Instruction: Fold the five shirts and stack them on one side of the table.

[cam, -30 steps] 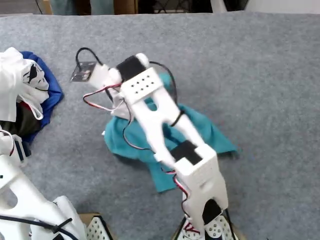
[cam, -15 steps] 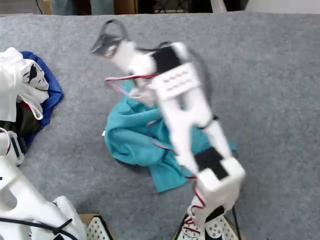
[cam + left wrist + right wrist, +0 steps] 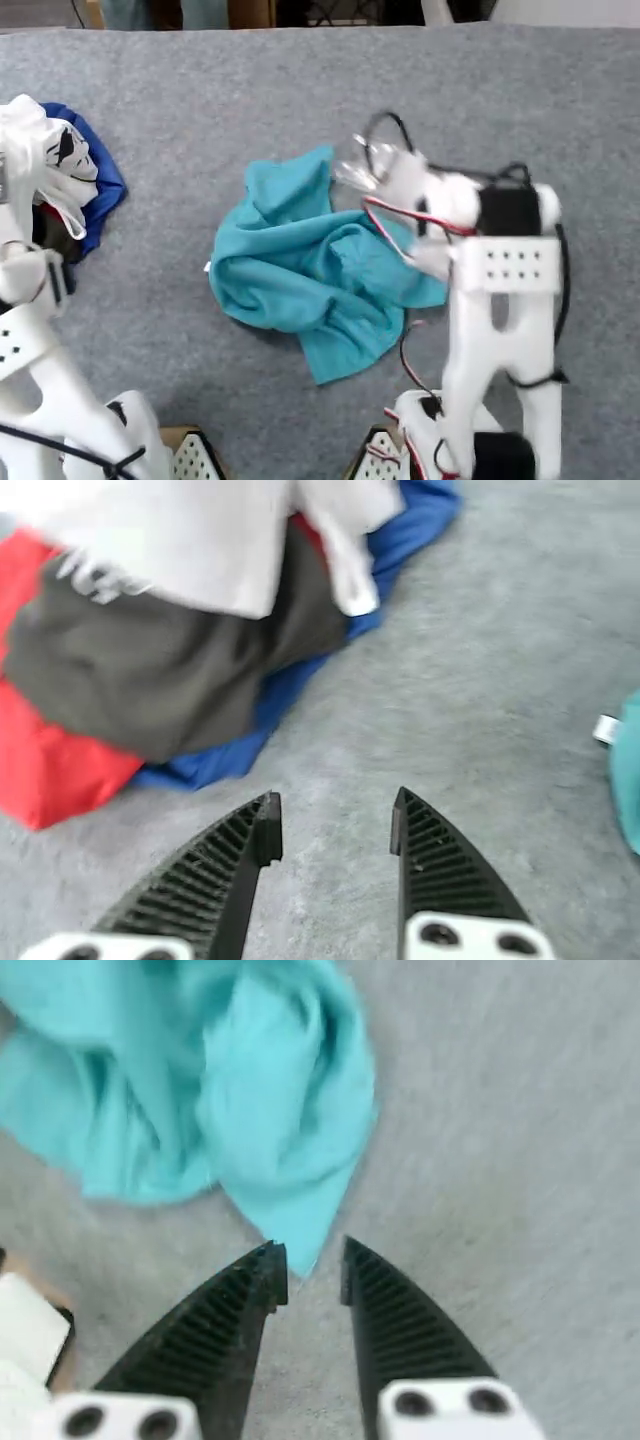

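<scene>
The teal shirt (image 3: 300, 265) lies crumpled at the centre of the grey table (image 3: 560, 110) in the high view, with the right gripper (image 3: 308, 1255) over its upper right edge, jaws slightly apart and holding nothing. A heap of shirts (image 3: 60, 180) sits at the left edge; the left gripper (image 3: 333, 815), jaws spread, hangs over the table just beside it

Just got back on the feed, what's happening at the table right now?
The right end effector is open at a corner of the teal shirt, which lies crumpled and unfolded mid-table. The left end effector, also open, hovers over the table beside the pile of shirts at one side. Nothing is gripped.
</scene>
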`<state>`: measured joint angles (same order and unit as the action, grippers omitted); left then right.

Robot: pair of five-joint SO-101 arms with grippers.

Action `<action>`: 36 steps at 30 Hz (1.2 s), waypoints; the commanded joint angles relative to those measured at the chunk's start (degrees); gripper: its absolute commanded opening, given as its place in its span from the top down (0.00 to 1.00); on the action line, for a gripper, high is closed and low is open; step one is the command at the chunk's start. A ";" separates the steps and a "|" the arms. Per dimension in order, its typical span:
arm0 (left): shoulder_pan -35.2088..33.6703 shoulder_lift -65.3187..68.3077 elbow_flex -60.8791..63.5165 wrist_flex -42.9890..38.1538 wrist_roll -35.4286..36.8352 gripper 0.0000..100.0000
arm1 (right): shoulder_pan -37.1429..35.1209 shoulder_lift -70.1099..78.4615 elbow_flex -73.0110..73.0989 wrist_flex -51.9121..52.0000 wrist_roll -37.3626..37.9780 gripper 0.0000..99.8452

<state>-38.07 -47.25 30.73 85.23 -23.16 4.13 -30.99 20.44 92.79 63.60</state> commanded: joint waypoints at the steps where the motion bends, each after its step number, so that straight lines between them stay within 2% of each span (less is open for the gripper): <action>1: 7.08 -0.62 -2.86 0.26 0.53 0.80 | 7.47 -6.02 14.55 -10.46 5.36 0.81; 4: 12.97 -0.53 -2.42 0.18 2.37 0.80 | 10.29 -8.04 24.31 -18.90 7.65 0.77; 10: 25.54 -0.44 -2.24 0.00 8.62 0.80 | 10.46 -7.96 37.14 -32.97 7.91 0.77; 15: 34.15 1.76 2.15 -3.16 11.60 0.80 | 10.46 -7.87 45.32 -42.73 7.91 0.77; 24: 39.16 22.86 3.56 -11.78 17.14 0.80 | 10.46 -5.76 48.92 -48.97 7.56 0.78; 31: 42.77 35.52 0.40 -16.70 22.77 0.80 | 10.55 8.31 43.65 -57.05 0.88 0.99; 33: 42.68 38.42 -2.24 -16.79 26.02 0.83 | 10.81 11.74 40.40 -56.79 -1.32 0.98; 36: 42.33 42.11 -6.46 -16.53 27.08 0.96 | 10.81 13.23 35.82 -51.60 -2.11 0.99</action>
<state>4.22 -6.99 29.93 69.05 2.24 14.15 -18.86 61.93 37.93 62.81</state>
